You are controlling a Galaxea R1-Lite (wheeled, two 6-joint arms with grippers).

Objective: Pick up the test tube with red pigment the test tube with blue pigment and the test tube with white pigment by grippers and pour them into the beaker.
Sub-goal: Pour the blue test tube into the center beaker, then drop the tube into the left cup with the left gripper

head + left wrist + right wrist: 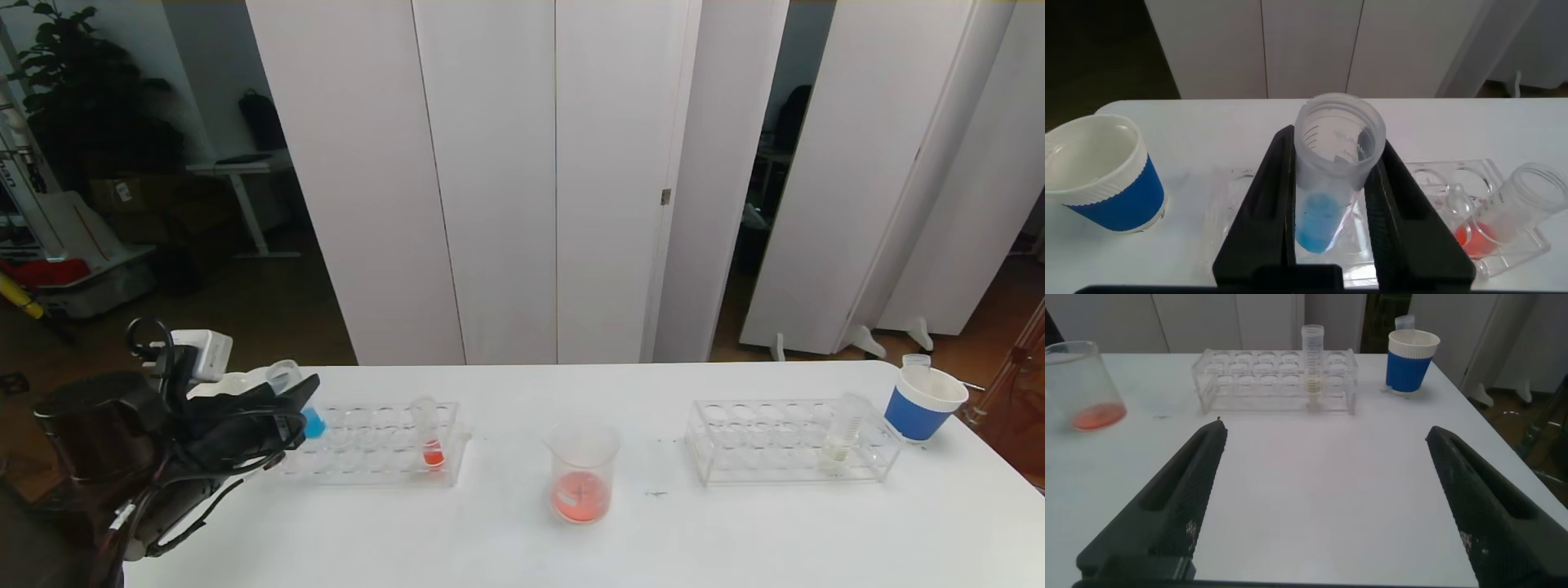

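One test tube with blue pigment [1327,184] pinched in your left gripper [1331,220] over the left rack [384,453], one red tube [430,441] beside, one beaker [581,474] beyond, one test tube with white pigment [1313,363] racked ahead of your spread right gripper [1327,498], two paper cups [922,402].

The right hand [1323,498] hangs over the white tabletop [1315,465] with its two black fingers [1167,506] spread wide. A clear rack [1275,380] holds one tube with pale liquid [1313,359]. A blue cup [1412,359] stands beside it. The beaker [1078,384] has orange-red liquid inside.
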